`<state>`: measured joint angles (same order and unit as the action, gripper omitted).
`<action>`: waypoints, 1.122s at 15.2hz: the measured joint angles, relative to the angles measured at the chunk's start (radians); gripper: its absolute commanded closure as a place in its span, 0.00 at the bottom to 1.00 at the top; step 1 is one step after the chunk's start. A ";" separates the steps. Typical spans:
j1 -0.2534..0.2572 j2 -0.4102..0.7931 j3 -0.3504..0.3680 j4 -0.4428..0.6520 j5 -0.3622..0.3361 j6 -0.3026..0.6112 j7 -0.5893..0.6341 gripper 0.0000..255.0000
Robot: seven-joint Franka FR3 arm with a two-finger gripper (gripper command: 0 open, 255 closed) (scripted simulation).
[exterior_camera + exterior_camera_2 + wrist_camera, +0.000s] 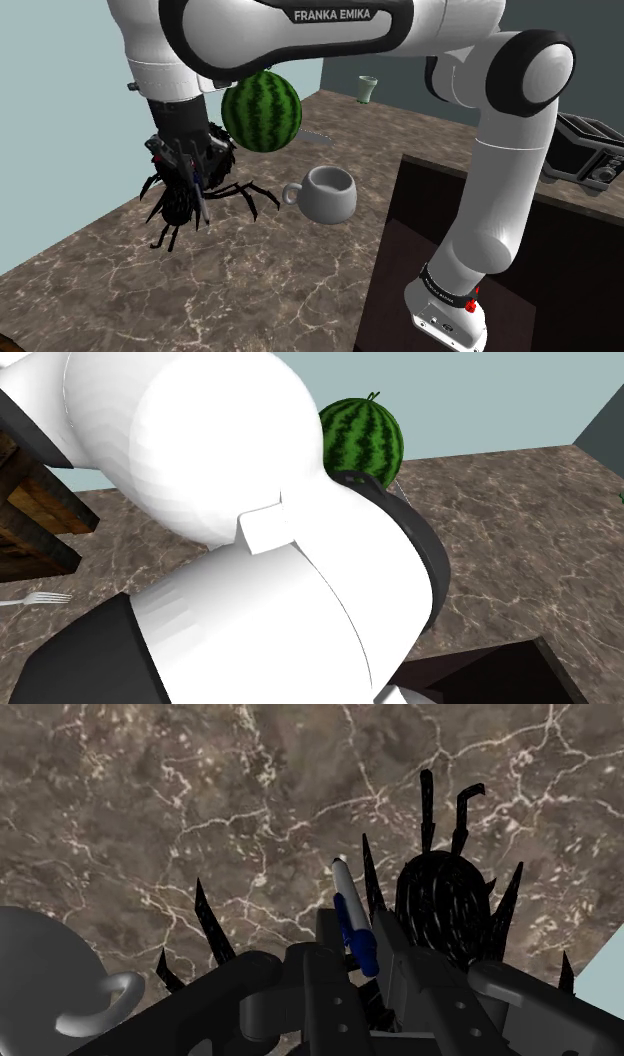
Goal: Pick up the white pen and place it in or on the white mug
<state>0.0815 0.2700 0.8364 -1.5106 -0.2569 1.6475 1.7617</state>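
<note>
End effector [356, 939] of the white arm pinches a pen [343, 887] between its two black fingers, the white tip pointing down and away from the hand and the blue barrel clamped in the grip. The pen hangs over a brown marbled counter [110, 275] and appears clear of it, directly above a black toy spider [172, 208] whose legs sprawl beneath the hand.

The grasp looks done, so the carrying step is in hand. The mug [330, 194], pale and upright with its handle turned toward the hand, stands apart from the spider toward the shoulder view's right, its mouth open to the ceiling. The next move calls for a sideways pass at enough height to clear the rim, a stop over the opening, then a lowering and release so the pen drops inside rather than glancing off the edge.

A striped watermelon [261, 110] sits just behind the line between hand and mug, close enough that a wide swing could brush it. The spider's raised legs lie under the start of that path. Farther off are a small cup [368, 88] near the back wall, a fork [35, 598] at the second exterior view's left edge, and the dark stand [420, 250].
</note>
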 measured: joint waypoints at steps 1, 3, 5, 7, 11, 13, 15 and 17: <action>0.002 0.001 0.000 0.015 0.000 -0.015 -0.002 1.00; 0.008 0.006 0.001 0.046 -0.003 -0.041 -0.003 1.00; 0.017 0.014 0.001 0.082 -0.009 -0.071 -0.003 1.00; 0.030 0.025 0.001 0.123 -0.016 -0.104 0.001 1.00; 0.046 0.038 0.001 0.192 -0.026 -0.162 -0.002 1.00; 0.062 0.051 0.000 0.238 -0.036 -0.198 -0.001 1.00; 0.079 0.065 -0.001 0.286 -0.047 -0.234 0.001 1.00; 0.099 0.083 -0.003 0.337 -0.061 -0.271 0.003 1.00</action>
<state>0.1807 0.3529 0.8339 -1.1733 -0.3179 1.3767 1.7651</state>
